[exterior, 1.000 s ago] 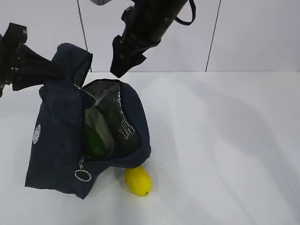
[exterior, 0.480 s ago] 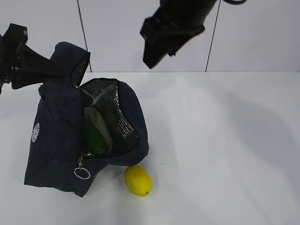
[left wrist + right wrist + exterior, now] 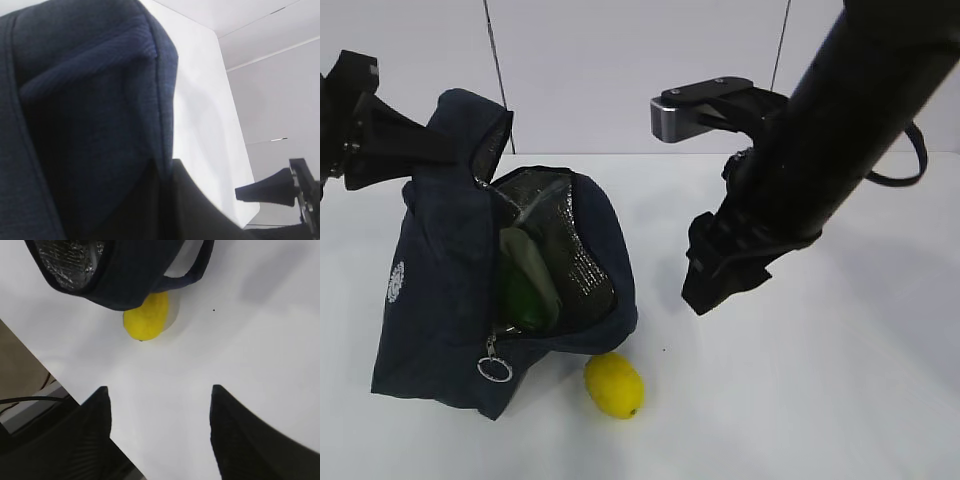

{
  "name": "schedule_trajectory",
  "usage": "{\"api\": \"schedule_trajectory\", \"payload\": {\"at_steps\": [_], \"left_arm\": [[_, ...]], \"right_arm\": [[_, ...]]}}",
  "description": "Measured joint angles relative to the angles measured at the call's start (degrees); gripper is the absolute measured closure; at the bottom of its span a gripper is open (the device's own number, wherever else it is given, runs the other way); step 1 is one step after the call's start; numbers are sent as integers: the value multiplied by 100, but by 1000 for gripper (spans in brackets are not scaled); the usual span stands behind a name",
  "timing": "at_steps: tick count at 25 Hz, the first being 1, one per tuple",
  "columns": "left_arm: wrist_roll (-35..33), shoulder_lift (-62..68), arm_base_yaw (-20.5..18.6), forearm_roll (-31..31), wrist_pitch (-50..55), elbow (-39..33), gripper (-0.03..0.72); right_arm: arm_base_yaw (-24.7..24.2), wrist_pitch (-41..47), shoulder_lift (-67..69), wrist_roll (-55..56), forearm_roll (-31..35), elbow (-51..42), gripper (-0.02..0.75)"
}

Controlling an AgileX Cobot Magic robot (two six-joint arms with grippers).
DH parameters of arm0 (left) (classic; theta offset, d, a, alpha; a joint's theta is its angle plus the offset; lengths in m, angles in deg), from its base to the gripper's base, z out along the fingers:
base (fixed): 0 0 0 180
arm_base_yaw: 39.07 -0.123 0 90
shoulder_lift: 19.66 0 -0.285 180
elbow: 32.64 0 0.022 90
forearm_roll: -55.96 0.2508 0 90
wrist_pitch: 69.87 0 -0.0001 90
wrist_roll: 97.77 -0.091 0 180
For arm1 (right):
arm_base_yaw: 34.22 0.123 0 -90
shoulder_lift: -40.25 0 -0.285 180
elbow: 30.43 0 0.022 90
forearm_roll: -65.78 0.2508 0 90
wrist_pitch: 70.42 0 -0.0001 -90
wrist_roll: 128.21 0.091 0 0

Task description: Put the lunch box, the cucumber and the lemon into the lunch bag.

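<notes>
- exterior view: lunch bag [image 3: 440, 300] propped up on white table [image 3: 800, 400], mouth gaping toward camera, foil lining showing.
- left gripper [image 3: 415, 150] clamped shut on bag's top fabric at upper left, holding mouth open. left wrist view mostly navy cloth, jaws themselves hidden there.
- lunch box [image 3: 532, 268] and cucumber [image 3: 520, 305] visible inside the opening, pale lid edge above, dark green below.
- lemon [image 3: 614, 385] on table, outside, tucked just beside bag's lower front corner. only item left to load, by the look of it.
- right gripper [image 3: 715, 285] hanging above table, right of bag, jaws apart, nothing between them.
- right wrist view: lemon [image 3: 146, 315] ahead of the open fingers [image 3: 95, 415], offset to the left finger's side, partly under bag edge and strap loop [image 3: 192, 267].
- long axis tilted diagonally in that view, roughly along the line from jaws to fruit, so should close across the short width.
- right arm clearly nearer and free; left busy with bag.
- likely needs to move forward and down toward the lemon; watch for snagging bag fabric, little clearance on that side.
</notes>
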Motion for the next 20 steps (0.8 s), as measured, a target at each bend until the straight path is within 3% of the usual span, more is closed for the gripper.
{"api": "schedule_trajectory", "payload": {"at_steps": [6,11,15,20], "left_arm": [[-6,0,0,0,21,0,695],[-6,0,0,-11,29,0,695],[-14,0,0,-19,29,0,695],[-19,0,0,-82,67,0,695]], "right_arm": [[0,-1611,-883,-433,678,-1652,263],[0,-2427,-1197,-1348,1456,-2731,263],[0,-2866,-1197,-2591,2682,-3178,263],[0,-3395,-1197,-5010,4504,-3491,263]]}}
